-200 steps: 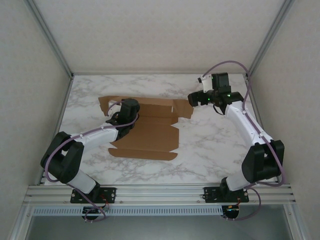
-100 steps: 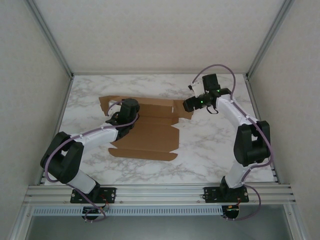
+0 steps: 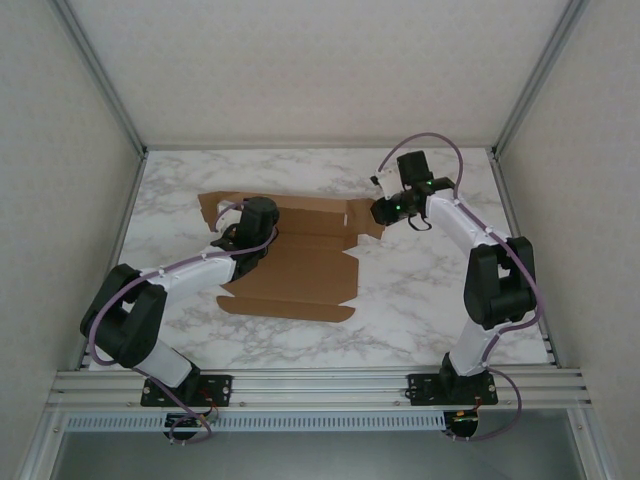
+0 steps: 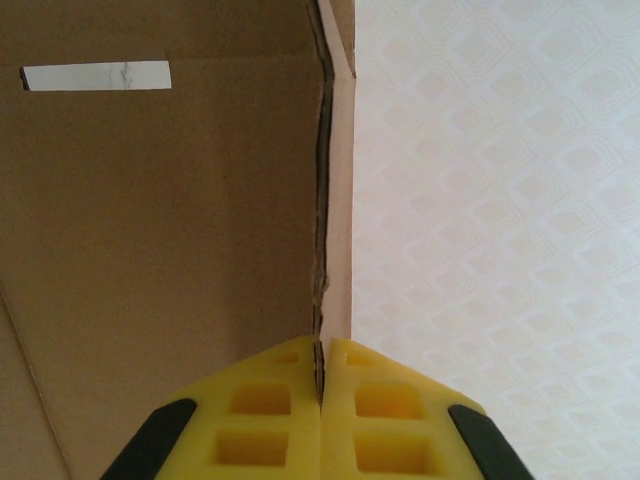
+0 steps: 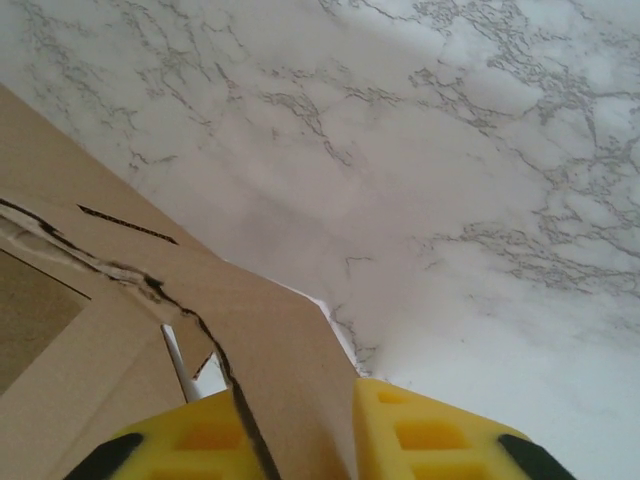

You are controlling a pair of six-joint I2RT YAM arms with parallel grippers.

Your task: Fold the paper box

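Brown cardboard, one unfolded paper box (image 3: 300, 272) on marble table (image 3: 425, 290), two arms bent inward, left gripper (image 4: 321, 352) pinched tight on a flap edge, right gripper (image 5: 300, 405) closing on far-right flap.

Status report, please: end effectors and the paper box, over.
Left end effector shut on paper box edge. Right end effector closing on its far-right flap. Box mostly flat. No obstruction seen.
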